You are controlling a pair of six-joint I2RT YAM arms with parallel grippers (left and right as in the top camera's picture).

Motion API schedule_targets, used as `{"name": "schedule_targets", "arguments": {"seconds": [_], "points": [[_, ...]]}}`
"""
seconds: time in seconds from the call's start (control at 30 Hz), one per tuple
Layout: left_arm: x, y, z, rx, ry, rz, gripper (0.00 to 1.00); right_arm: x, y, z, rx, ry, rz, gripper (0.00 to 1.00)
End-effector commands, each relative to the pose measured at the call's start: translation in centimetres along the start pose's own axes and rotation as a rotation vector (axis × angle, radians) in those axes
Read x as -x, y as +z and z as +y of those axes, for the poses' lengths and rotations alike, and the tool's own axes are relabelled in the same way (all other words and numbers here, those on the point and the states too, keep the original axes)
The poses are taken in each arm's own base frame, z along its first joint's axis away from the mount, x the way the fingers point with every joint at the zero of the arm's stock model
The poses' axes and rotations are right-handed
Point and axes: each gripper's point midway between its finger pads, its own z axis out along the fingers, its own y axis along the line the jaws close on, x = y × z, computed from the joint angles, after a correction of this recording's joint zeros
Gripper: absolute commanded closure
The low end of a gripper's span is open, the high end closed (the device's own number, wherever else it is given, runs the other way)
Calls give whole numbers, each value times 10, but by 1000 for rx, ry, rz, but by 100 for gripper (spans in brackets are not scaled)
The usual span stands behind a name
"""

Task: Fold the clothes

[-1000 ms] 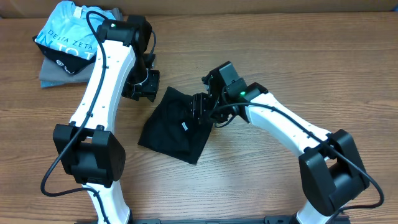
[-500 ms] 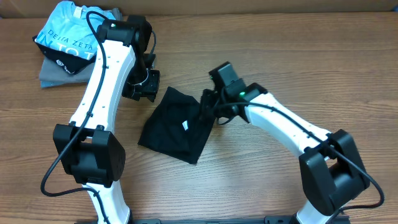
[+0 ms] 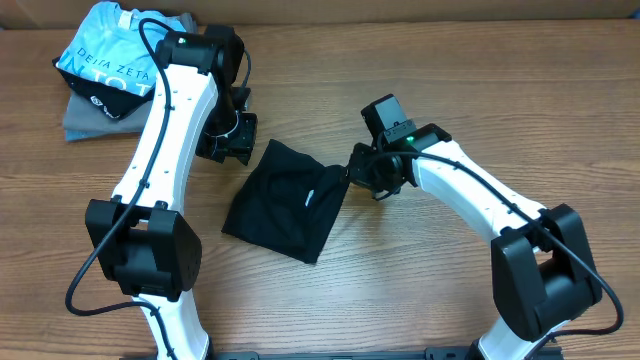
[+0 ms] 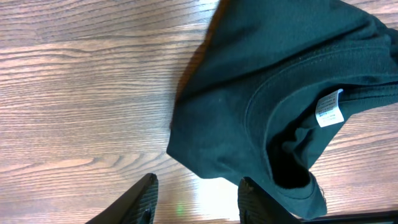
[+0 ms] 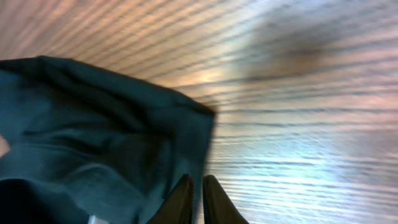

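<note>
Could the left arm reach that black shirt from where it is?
Probably yes: the left gripper is open just beside the black shirt, with only bare table between.

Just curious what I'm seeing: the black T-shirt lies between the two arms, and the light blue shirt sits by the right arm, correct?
Not quite. The overhead view shows the light blue shirt by the left arm, not the right. The black T-shirt does lie between the two arms.
</note>
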Motion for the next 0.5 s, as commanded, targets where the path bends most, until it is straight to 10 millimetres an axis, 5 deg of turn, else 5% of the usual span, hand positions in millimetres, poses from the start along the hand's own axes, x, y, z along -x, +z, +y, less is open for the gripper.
{"name": "schedule_targets", "arguments": {"seconds": [0.0, 0.17, 0.3, 0.37, 0.47], "points": [[1, -3, 0, -1, 24, -7, 55, 5, -5, -6, -11, 8, -15, 83], [-1, -3, 0, 0, 32, 0, 51, -32, -28, 49, 317, -338, 142, 69], [-10, -3, 1, 2, 41, 36, 50, -70, -44, 66, 413, -384, 260, 59], [-14, -3, 1, 2, 40, 56, 51, -85, -43, 67, 398, -387, 303, 60], [-19, 2, 2, 2, 39, 79, 67, -101, -39, 70, 369, -399, 336, 70]]}}
